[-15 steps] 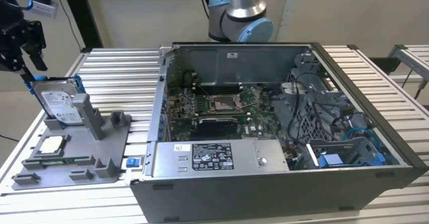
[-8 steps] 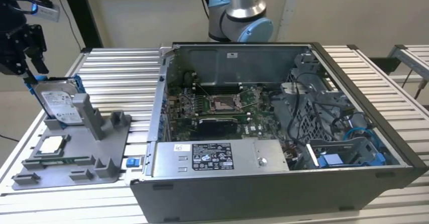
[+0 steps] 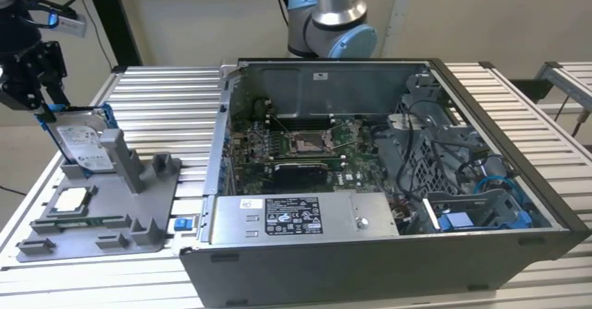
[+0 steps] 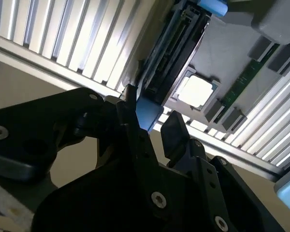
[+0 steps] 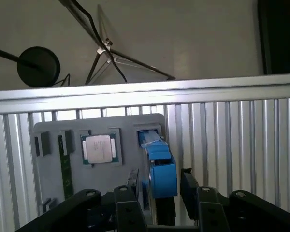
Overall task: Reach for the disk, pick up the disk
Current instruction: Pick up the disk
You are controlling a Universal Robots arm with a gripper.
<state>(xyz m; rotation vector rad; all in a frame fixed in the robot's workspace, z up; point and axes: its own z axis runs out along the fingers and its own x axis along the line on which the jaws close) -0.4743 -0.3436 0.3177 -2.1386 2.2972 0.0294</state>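
I judge the reach done: the claw point(image 3: 53, 108) stands apart, straddling the top edge of the disk point(image 3: 82, 143), which sits upright in its grey holder point(image 3: 138, 208). The pickup is not yet made and calls for even closing on both sides.

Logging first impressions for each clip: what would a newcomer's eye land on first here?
The open computer case dominates the slatted table, its motherboard exposed. At the exterior view's left the black hand hangs at the top of the disk, which stands upright in a grey fixture; in the first wrist view its fingers flank the blue bracket, a gap showing. A silver processor chip lies flat on the fixture.
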